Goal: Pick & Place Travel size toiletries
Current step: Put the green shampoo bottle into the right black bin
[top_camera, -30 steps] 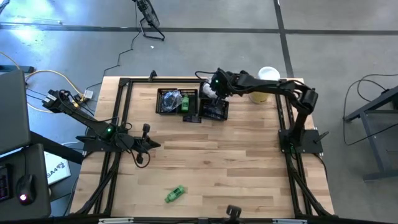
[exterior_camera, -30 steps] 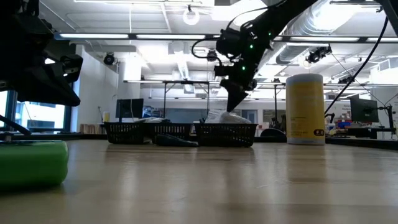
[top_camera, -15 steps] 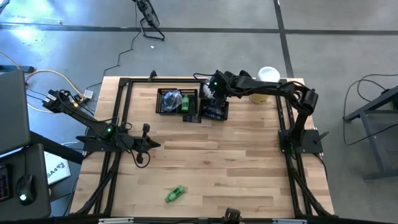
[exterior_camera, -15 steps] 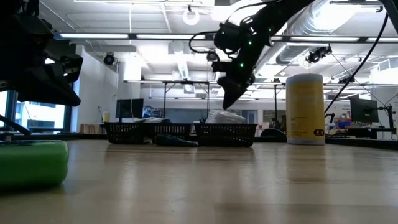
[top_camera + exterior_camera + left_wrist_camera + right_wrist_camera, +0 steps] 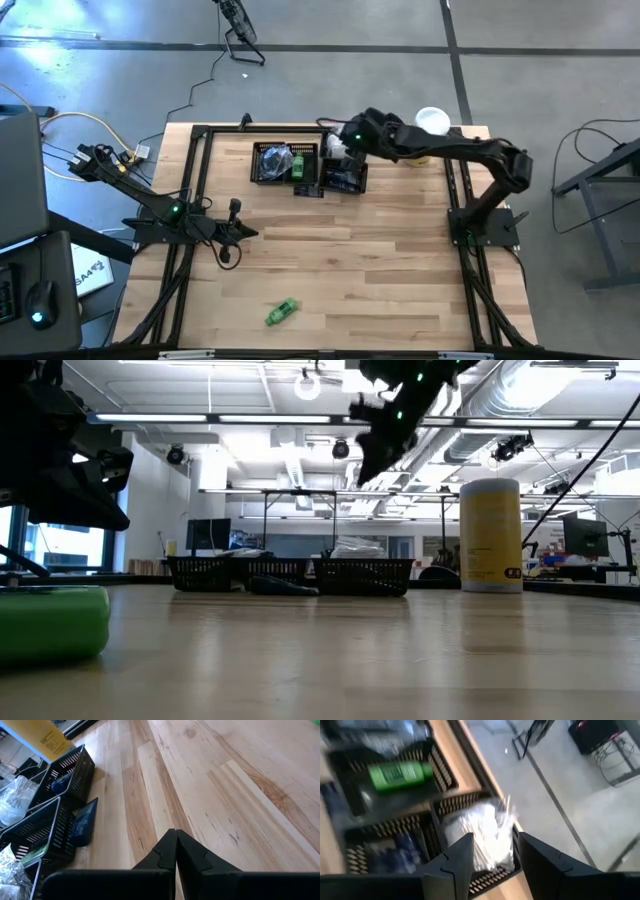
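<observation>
Just dropped the white sachet (image 5: 487, 837) into the rear mesh tray (image 5: 470, 870) and lifted off, right gripper (image 5: 492, 852) now apart and empty above it; likely next: green tube (image 5: 282, 312) alone on the worktop (image 5: 400, 260) front; left gripper (image 5: 175, 851) parked, closed.

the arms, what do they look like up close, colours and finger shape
Both arms are dark, near-black jointed links. Each shows a small green light: the left arm near its base, the right arm near its wrist. The left gripper has matte black angular fingers tapering to points; the right gripper has the same black, faceted fingers.
</observation>
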{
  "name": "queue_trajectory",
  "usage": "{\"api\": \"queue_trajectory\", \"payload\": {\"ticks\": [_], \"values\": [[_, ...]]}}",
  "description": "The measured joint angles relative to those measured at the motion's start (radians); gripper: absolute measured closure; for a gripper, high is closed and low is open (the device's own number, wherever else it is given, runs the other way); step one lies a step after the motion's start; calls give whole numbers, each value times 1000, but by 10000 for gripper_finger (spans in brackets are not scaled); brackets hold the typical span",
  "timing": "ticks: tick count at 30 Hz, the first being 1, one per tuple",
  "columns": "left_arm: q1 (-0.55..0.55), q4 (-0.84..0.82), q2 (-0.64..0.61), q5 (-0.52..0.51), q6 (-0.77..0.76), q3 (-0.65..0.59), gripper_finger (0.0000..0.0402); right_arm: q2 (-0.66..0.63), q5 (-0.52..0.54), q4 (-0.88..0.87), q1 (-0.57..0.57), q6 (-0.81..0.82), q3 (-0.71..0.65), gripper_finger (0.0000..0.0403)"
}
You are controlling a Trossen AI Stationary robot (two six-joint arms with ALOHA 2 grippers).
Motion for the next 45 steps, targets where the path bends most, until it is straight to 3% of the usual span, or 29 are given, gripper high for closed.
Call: {"api": "queue_trajectory", "payload": {"ticks": [7, 14, 25, 33, 45], "values": [[0, 0, 0, 0, 0, 0, 401, -132, -30, 2, 40, 97, 0, 261], [0, 0, 0, 3, 0, 0, 401, -186, -95, 1, 105, 231, 0, 261], [0, 0, 0, 3, -3, 0, 401, -215, -173, 66, 324, 427, 0, 261], [0, 0, 0, 3, -4, 0, 401, -213, -142, 112, 502, 512, 0, 261], [0, 56, 0, 8, -42, 0, 401, -96, 96, 174, 709, 579, 0, 268]]}}
